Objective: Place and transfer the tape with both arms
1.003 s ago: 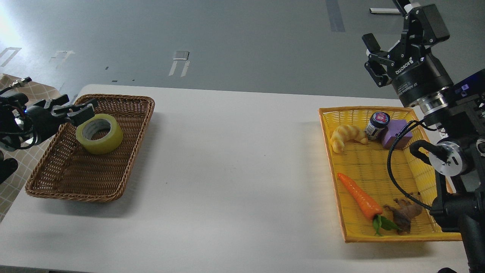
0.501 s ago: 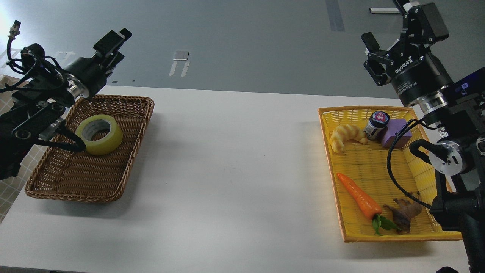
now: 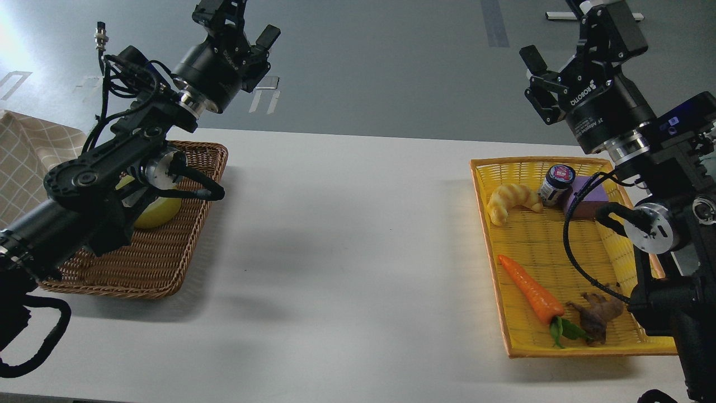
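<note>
The yellow tape roll (image 3: 160, 214) lies in the brown wicker basket (image 3: 215, 162) at the left. My left forearm hides most of it. My left gripper (image 3: 244, 25) is raised high above the basket's far right corner, well apart from the tape. Its fingers are spread and hold nothing. My right gripper (image 3: 535, 83) hangs in the air above the far left corner of the yellow basket (image 3: 482, 196). It is open and empty.
The yellow basket holds a croissant toy (image 3: 509, 202), a small jar (image 3: 557, 184), a purple block (image 3: 584, 197), a carrot (image 3: 531, 291) and a brown root (image 3: 598, 317). A checked cloth (image 3: 25, 162) lies at the far left. White tabletop (image 3: 347, 240) lies between the baskets.
My left arm has moved away from the tape in the brown basket and swung up and to the right. Its forearm now covers the roll. My right arm has shifted slightly left.
</note>
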{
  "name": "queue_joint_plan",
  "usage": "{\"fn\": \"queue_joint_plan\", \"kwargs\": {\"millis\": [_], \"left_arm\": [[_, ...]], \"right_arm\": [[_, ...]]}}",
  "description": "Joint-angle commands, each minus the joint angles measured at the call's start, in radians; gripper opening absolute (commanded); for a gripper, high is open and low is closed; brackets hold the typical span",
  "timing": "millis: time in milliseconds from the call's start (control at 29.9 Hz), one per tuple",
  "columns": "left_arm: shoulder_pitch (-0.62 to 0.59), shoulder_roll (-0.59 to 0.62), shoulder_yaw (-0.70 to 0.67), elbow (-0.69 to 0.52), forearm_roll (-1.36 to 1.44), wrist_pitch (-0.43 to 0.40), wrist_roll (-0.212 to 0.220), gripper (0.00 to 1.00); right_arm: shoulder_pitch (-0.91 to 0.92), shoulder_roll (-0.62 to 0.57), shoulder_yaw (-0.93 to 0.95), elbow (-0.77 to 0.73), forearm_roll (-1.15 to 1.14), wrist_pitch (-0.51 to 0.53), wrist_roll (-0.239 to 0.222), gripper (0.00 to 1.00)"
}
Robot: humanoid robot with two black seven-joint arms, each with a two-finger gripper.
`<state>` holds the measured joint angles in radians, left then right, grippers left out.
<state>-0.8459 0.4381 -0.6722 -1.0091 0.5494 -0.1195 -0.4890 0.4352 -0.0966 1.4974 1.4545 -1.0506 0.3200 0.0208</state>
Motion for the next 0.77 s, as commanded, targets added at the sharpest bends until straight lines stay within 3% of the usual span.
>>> {"fn": "queue_joint_plan", "kwargs": {"millis": [0,134,334,602,735], "left_arm": [[0.011,-0.041,-0.047,-0.040,-0.060,0.006,0.000,0.98],[0.103,-0.075,-0.124,-0.101,-0.120,-0.006,0.000,0.98],[0.134,-0.062,-0.187,-0.164,-0.131,-0.104,0.001,0.98],[0.179,-0.073,-0.225,-0.221,-0.131,-0.106,0.044,0.98],[0.228,-0.075,-0.282,-0.304,-0.129,-0.104,0.067,0.98]], "right_arm": [[0.002,0.015,0.000,0.001,0.000,-0.007,0.005,1.00],[0.002,0.032,0.000,0.004,0.000,-0.010,0.008,1.00],[0.043,0.044,-0.009,0.004,0.001,-0.010,0.010,1.00],[0.089,0.086,-0.048,0.001,0.001,-0.010,0.010,1.00],[0.091,0.086,-0.072,0.000,0.000,-0.012,0.010,1.00]]}}
